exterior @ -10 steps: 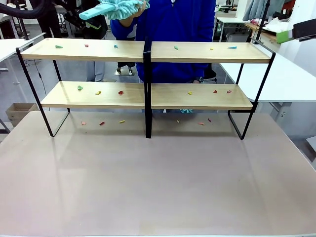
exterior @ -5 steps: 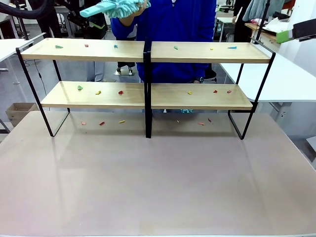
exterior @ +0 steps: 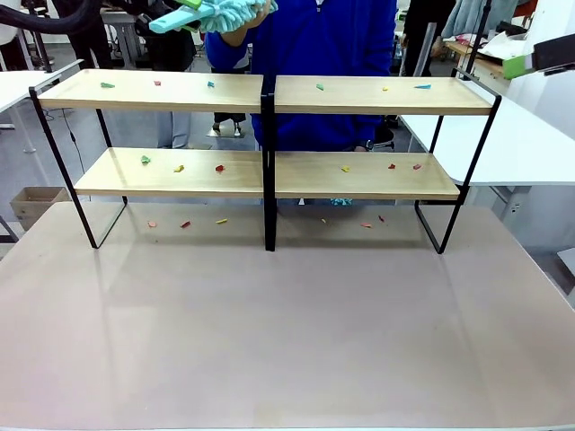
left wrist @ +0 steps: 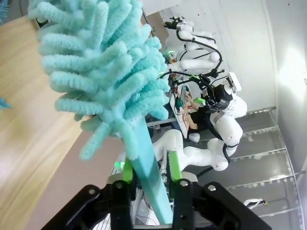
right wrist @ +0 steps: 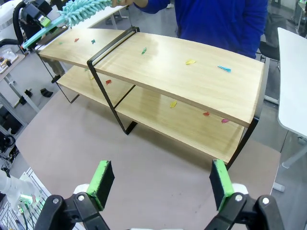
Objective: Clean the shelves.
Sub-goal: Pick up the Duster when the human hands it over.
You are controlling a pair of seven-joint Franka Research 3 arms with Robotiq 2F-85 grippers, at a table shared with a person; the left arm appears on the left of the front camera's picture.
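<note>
Taking the duster [left wrist: 103, 72] looks like the current step: left pincer [left wrist: 149, 168] clamped on its handle, far left above the shelves [exterior: 359, 94], person's hand [exterior: 241, 18] on the head. Shelves sit mid-far on worktop [exterior: 287, 341], 2 tiers with scraps [exterior: 179, 168]. Next, probably sweep top board. Right pincer [right wrist: 160, 179] apart. Duster cropped in front view.

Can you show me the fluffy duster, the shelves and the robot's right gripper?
duster [left wrist: 100, 72]: left wrist view, on its fluffy teal head.
shelves [exterior: 180, 97]: front view, on bare wood of the top board.
right gripper [right wrist: 161, 178]: right wrist view, midway between its fingertips.
</note>
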